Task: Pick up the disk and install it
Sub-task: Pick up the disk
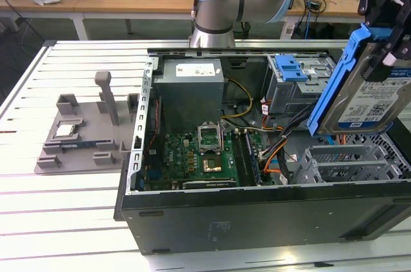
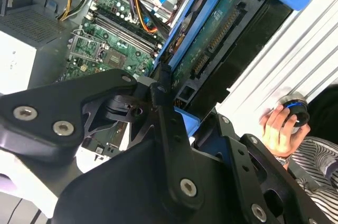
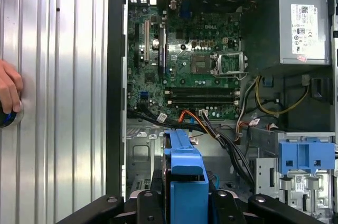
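Note:
The disk (image 1: 364, 95), a silver drive with a white-and-blue label in a blue caddy, hangs tilted in the air above the open computer case (image 1: 257, 211) at the exterior view's right. My gripper (image 1: 384, 41) is shut on it from above. In the second wrist view the disk (image 2: 222, 34) shows its green circuit side, with a black finger (image 2: 165, 109) pressed against the caddy. In the first wrist view the caddy's blue edge (image 3: 185, 174) sits between the gripper's (image 3: 185, 205) black fingers, over the case's front bay.
Inside the case are the grey power-supply box (image 1: 191, 89), the green motherboard (image 1: 199, 156), cable bundles (image 3: 211, 129) and a grey drive cage with a blue bracket (image 1: 292, 67). A grey parts fixture (image 1: 83, 131) stands at the exterior view's left. A person's hand (image 3: 8, 92) rests on the slatted table.

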